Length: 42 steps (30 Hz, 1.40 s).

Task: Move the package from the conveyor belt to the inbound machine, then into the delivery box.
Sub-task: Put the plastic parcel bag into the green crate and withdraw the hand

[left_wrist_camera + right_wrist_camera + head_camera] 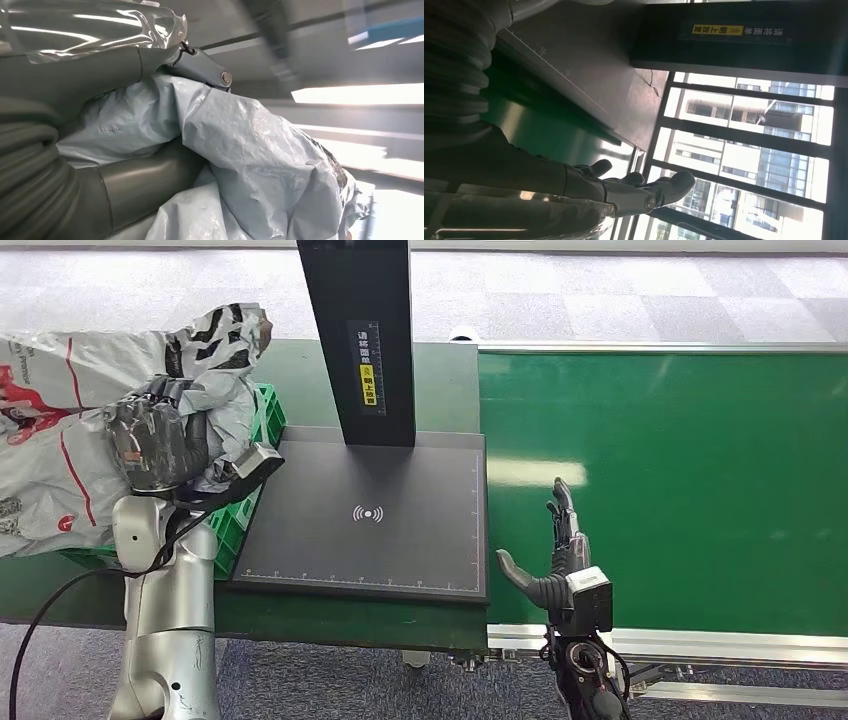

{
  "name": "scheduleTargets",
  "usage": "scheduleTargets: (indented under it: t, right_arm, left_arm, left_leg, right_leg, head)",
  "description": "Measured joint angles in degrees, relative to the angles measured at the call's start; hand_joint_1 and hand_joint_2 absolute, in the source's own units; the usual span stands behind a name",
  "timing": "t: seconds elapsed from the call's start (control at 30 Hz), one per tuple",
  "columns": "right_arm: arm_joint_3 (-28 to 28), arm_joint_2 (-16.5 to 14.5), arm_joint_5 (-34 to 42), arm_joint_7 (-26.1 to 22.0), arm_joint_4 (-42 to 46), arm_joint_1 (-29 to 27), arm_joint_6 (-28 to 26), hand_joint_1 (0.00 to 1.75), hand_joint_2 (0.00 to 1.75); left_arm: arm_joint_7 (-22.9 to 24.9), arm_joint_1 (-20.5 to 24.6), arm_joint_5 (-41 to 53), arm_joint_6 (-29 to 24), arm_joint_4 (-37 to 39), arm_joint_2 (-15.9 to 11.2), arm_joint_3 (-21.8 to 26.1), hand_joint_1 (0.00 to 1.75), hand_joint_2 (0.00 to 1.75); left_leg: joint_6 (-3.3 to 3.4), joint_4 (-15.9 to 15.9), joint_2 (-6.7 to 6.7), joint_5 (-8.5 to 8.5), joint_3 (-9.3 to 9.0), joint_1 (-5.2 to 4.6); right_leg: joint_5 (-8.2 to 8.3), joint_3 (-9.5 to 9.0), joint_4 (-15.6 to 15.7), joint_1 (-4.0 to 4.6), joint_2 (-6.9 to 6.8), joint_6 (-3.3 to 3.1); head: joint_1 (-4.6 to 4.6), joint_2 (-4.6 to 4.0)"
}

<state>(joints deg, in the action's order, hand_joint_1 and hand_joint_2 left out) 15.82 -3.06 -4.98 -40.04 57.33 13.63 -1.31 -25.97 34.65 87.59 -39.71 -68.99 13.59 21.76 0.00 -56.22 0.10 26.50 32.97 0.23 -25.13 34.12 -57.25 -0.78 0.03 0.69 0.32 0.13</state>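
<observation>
The left hand clenched its fingers on the soft, crumpled package above the green box, a light, slippery bag best gripped by a bunched fold, while the right hand was released.

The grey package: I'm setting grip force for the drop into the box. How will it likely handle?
Probably floppy: the grey package is a crumpled plastic mailer that bunches around the left robot hand. Its glossy film may slip. It looks light for its size, though its contents are hidden.
</observation>
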Motion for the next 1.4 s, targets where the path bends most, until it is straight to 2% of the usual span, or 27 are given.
scheduleTargets:
  t: [0.1,0.17,0.23,0.33,0.4,0.67,0.87,0.97,1.0,1.1,1.17,1.2,1.3,1.4]
  right_arm:
    - [0.0,0.0,0.4,0.0,0.0,0.0,0.0,0.0,1.75]
    - [0.0,0.0,0.4,0.0,0.0,0.0,0.1,0.0,1.75]
    - [0.0,0.0,0.4,0.0,0.0,0.1,0.2,0.0,1.75]
    - [0.0,0.0,0.4,0.0,0.0,0.1,0.4,0.0,1.75]
    - [0.0,0.0,0.2,0.0,0.0,0.1,0.6,0.0,1.75]
    - [0.0,0.0,-0.1,0.0,0.0,0.5,1.2,0.0,1.75]
    - [0.0,0.0,-0.1,0.0,-0.1,0.6,1.2,0.0,1.75]
    - [0.0,0.0,-0.1,0.0,-0.1,0.6,1.2,0.0,1.75]
    - [0.0,0.0,-0.1,0.0,-0.1,0.6,1.2,0.0,1.75]
    - [0.0,0.0,-0.2,0.0,-0.1,0.6,1.2,0.0,1.75]
    - [0.0,0.0,-0.2,0.0,-0.2,0.6,1.3,0.0,1.75]
    - [0.0,0.0,-0.2,0.0,-0.2,0.6,1.3,0.0,1.75]
    - [0.0,0.0,-0.2,0.0,-0.4,0.7,1.3,0.0,1.75]
    - [0.0,-0.1,-0.1,0.0,-0.7,0.8,0.9,0.0,1.75]
  left_arm:
    - [15.9,0.4,1.9,0.0,2.8,-2.7,-5.5,1.61,1.75]
    - [21.2,0.5,2.2,0.0,4.7,-4.7,-10.3,1.49,1.75]
    - [22.5,0.5,2.3,0.0,6.4,-6.2,-14.2,1.37,1.75]
    - [23.8,1.0,2.2,0.0,8.9,-7.8,-17.9,1.37,1.75]
    - [26.8,1.9,1.9,0.0,11.9,-9.0,-20.3,1.37,1.75]
    - [37.5,7.4,2.3,0.0,30.2,-13.3,-27.6,1.34,1.75]
    - [38.2,9.2,2.3,-0.1,37.1,-14.5,-30.0,1.34,1.75]
    - [38.3,9.8,2.3,-0.1,38.5,-14.7,-30.6,0.9,1.75]
    - [38.5,9.9,2.3,-0.1,39.0,-14.8,-30.7,0.7,1.75]
    - [39.0,10.0,2.0,-0.1,39.6,-15.0,-30.8,0.33,1.75]
    - [37.3,9.1,1.8,-0.1,37.8,-15.2,-30.1,0.13,1.75]
    - [35.6,8.4,1.8,-0.1,36.2,-15.3,-29.6,0.06,1.75]
    - [30.1,6.3,1.7,-0.1,30.0,-15.3,-27.2,0.0,1.75]
    - [28.8,4.3,2.0,-0.2,22.7,-15.4,-25.1,0.0,1.75]
  left_leg:
    - [-0.04,0.0,-0.02,-0.03,0.0,0.1]
    - [-0.06,0.0,-0.02,-0.04,0.01,0.15]
    - [-0.06,0.0,-0.01,-0.04,0.02,0.15]
    - [-0.06,0.0,0.0,-0.04,0.02,0.15]
    - [-0.06,0.0,-0.02,-0.04,0.03,0.14]
    - [-0.07,0.0,0.0,-0.05,0.02,0.15]
    - [-0.07,0.0,-0.01,-0.04,0.05,0.15]
    - [-0.08,0.0,-0.01,-0.04,0.05,0.15]
    - [-0.08,0.0,-0.01,-0.04,0.05,0.15]
    - [-0.08,0.0,-0.01,-0.04,0.05,0.15]
    - [-0.08,0.0,0.0,-0.05,0.04,0.16]
    - [-0.08,0.0,0.0,-0.05,0.04,0.16]
    - [-0.08,0.0,0.0,-0.05,0.05,0.17]
    - [-0.08,0.0,0.0,-0.04,0.07,0.16]
  right_leg:
    - [0.0,0.0,0.0,0.09,-0.01,-0.01]
    - [0.0,-0.02,0.0,0.13,-0.02,-0.01]
    - [0.0,-0.02,-0.1,0.13,-0.01,-0.02]
    - [0.0,0.0,0.0,0.12,0.0,-0.01]
    - [0.0,-0.01,0.0,0.11,-0.01,-0.01]
    - [0.01,0.01,-0.1,0.14,0.01,-0.03]
    - [0.0,0.01,-0.1,0.13,0.0,-0.03]
    - [0.0,0.01,-0.1,0.13,0.0,-0.03]
    - [0.0,0.01,-0.1,0.13,0.0,-0.03]
    - [0.01,0.01,-0.1,0.14,0.0,-0.03]
    - [0.01,0.01,-0.1,0.15,0.01,-0.03]
    - [0.01,0.02,-0.1,0.15,0.01,-0.03]
    - [0.0,0.02,-0.1,0.16,0.0,-0.03]
    - [0.0,0.03,-0.1,0.16,0.0,-0.03]
  head:
    - [0.0,0.0]
    - [0.0,0.0]
    - [0.01,0.0]
    - [0.01,0.0]
    - [0.01,0.0]
    - [0.01,0.0]
    - [0.02,0.0]
    - [0.01,0.01]
    - [0.01,0.01]
    - [0.01,0.01]
    - [0.01,0.0]
    - [0.01,0.0]
    - [0.01,0.0]
    - [0.01,0.0]
